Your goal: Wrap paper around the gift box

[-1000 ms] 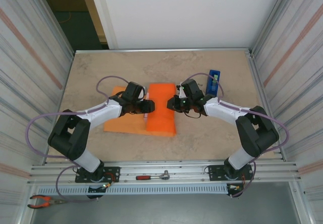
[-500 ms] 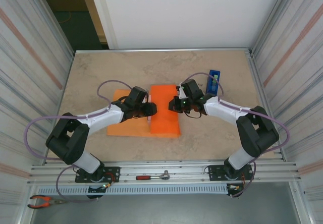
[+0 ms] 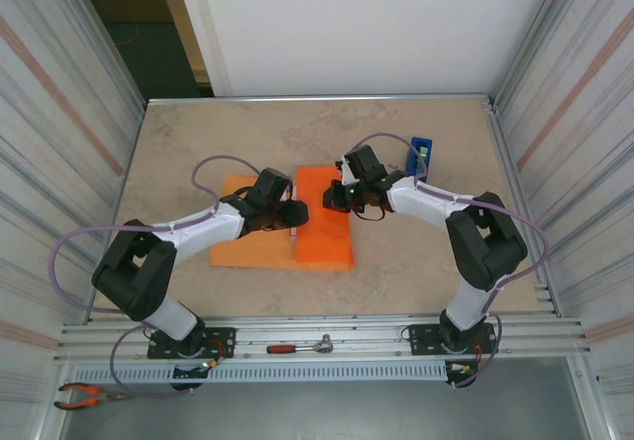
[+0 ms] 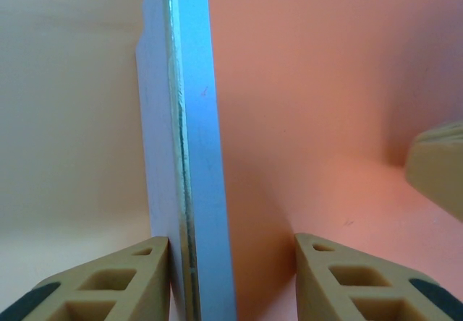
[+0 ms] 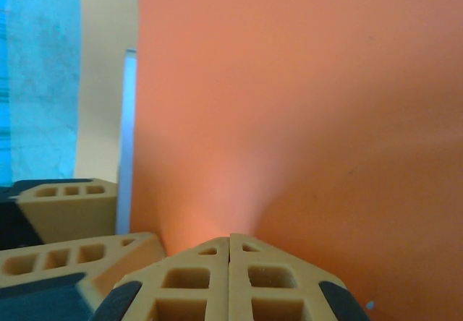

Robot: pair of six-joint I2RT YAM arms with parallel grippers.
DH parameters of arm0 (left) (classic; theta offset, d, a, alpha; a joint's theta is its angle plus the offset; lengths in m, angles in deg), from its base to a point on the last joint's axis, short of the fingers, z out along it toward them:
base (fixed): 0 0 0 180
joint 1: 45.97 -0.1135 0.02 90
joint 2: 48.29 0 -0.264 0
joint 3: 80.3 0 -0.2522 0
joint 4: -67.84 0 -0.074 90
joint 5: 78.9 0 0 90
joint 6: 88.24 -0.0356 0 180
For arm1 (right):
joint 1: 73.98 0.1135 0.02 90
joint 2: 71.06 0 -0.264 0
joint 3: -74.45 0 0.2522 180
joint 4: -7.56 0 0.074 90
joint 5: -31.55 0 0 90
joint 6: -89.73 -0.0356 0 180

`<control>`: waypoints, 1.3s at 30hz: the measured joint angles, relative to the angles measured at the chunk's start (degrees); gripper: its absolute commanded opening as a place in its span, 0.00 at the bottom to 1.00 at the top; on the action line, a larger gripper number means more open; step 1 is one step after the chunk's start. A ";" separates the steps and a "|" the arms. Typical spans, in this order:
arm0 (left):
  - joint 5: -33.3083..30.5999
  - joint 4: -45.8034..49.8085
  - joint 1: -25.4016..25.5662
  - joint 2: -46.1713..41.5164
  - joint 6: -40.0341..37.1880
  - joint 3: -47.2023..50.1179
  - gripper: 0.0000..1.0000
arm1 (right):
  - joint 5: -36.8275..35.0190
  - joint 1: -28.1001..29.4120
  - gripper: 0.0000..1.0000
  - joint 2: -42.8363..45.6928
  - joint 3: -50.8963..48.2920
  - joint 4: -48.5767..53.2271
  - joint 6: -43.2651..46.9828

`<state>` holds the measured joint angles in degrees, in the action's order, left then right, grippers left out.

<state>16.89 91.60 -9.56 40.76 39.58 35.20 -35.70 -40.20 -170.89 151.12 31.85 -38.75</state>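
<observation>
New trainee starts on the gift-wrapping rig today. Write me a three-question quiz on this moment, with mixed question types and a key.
1. True or false: the right gripper has its jaws spread wide open.
2. What stands on the table just right of the right gripper in the top view? A. a blue tape dispenser B. a glue bottle C. a ribbon spool
3. Which gripper's fingers sit either side of the gift box at its pale edge?

Key:
1. False. Its fingertips are pressed together.
2. A
3. The left gripper
</observation>
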 measured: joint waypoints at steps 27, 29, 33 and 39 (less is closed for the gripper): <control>2.51 11.45 -29.88 -16.55 -5.44 11.02 0.72 | 0.26 -0.04 0.00 0.57 -4.28 -7.08 -0.50; 4.76 9.97 -29.07 -16.79 -5.86 12.90 0.74 | 0.26 -0.04 0.00 0.57 -4.28 -7.10 -0.50; 8.44 6.05 -24.70 -17.35 -5.97 13.88 0.77 | 0.26 -0.04 0.00 0.59 -4.28 -7.08 -0.50; 10.32 1.20 -14.99 -14.97 -5.95 9.66 0.79 | 0.26 -0.04 0.00 0.59 -4.33 -7.13 -0.50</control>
<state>27.20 92.80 -24.56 25.79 33.64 44.86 -35.44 -40.24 -170.30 146.80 24.72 -39.26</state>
